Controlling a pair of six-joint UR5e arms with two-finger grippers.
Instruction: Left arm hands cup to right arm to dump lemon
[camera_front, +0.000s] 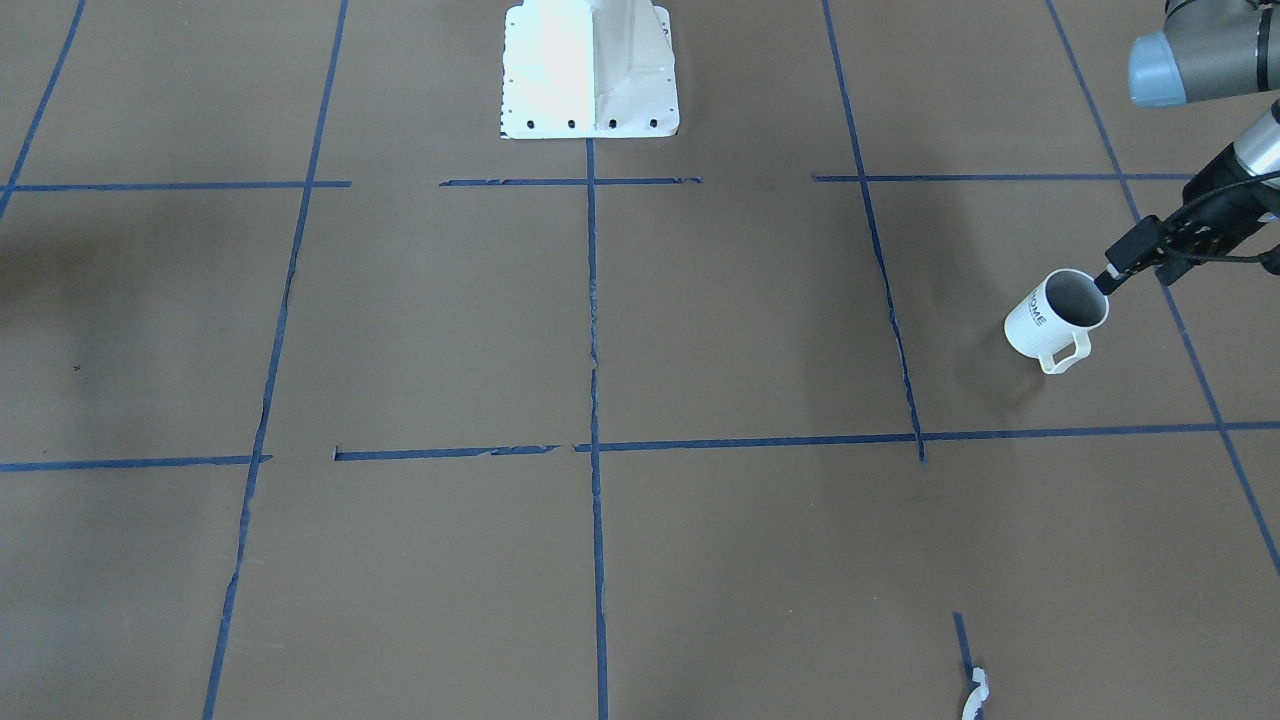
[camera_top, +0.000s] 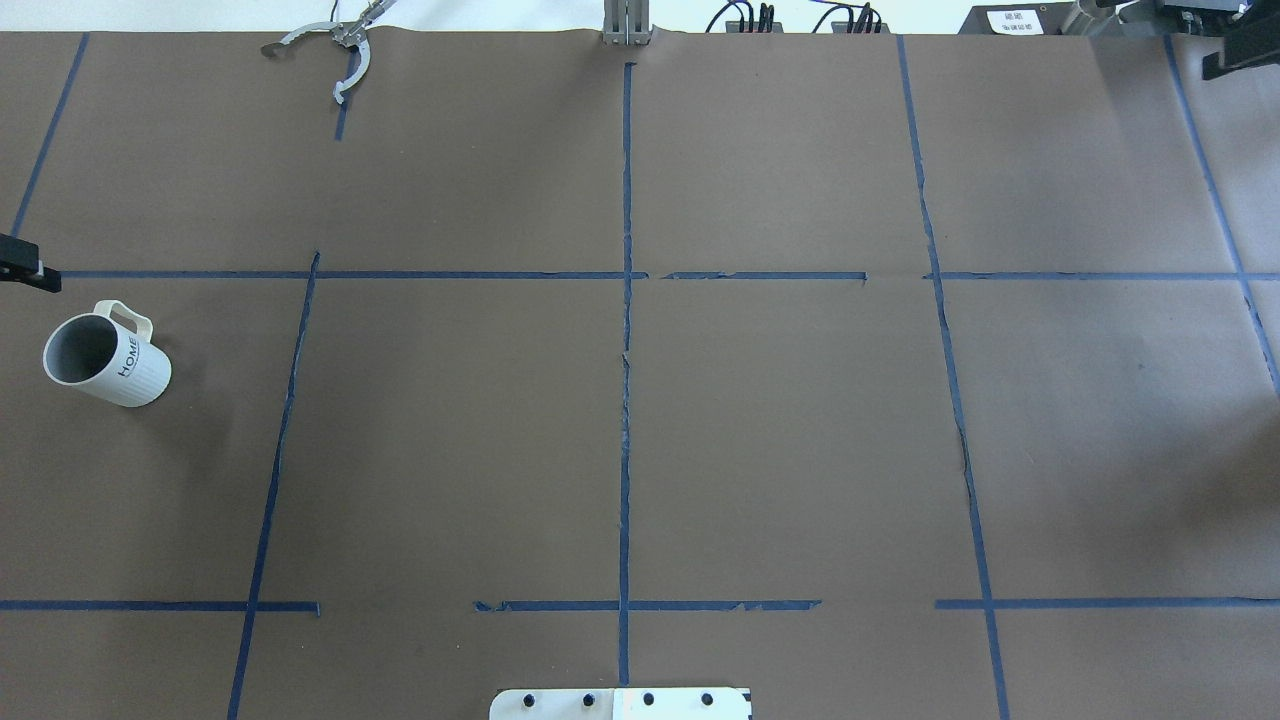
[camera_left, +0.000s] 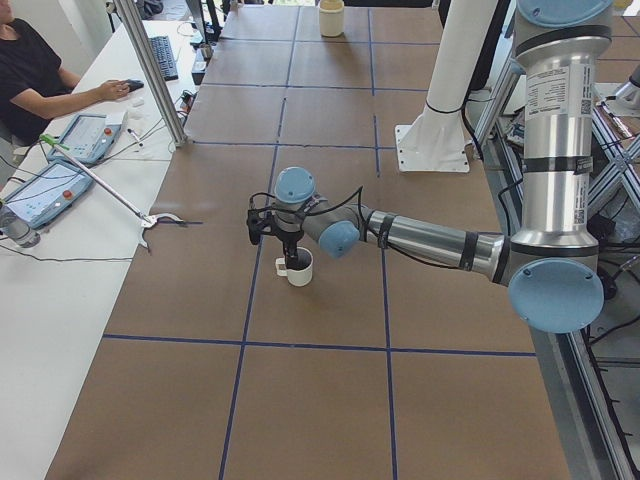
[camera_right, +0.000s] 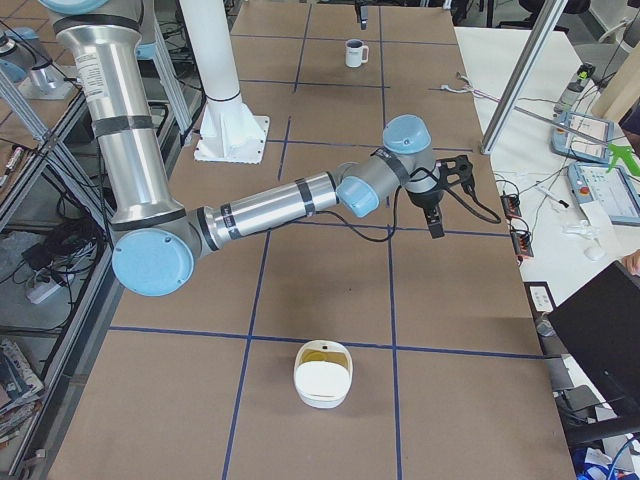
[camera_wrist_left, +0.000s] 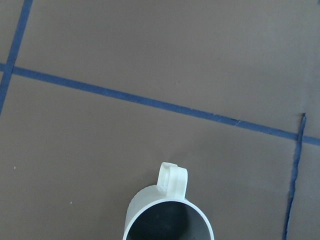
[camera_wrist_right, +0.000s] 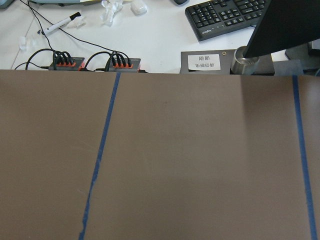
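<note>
The white cup with "HOME" lettering stands upright on the brown table at my left end. It also shows in the overhead view and at the bottom of the left wrist view. Its visible inside is grey, and no lemon shows in it. My left gripper hangs just above the cup's rim, apart from it in the overhead view, and its jaws are open. My right gripper hovers over the table's far edge at my right end, and it is open.
A white bowl with something yellow in it sits at the table's right end. A grey grabber tool lies at the far edge. The white robot base stands mid-table on my side. Cables and a keyboard lie beyond the far edge.
</note>
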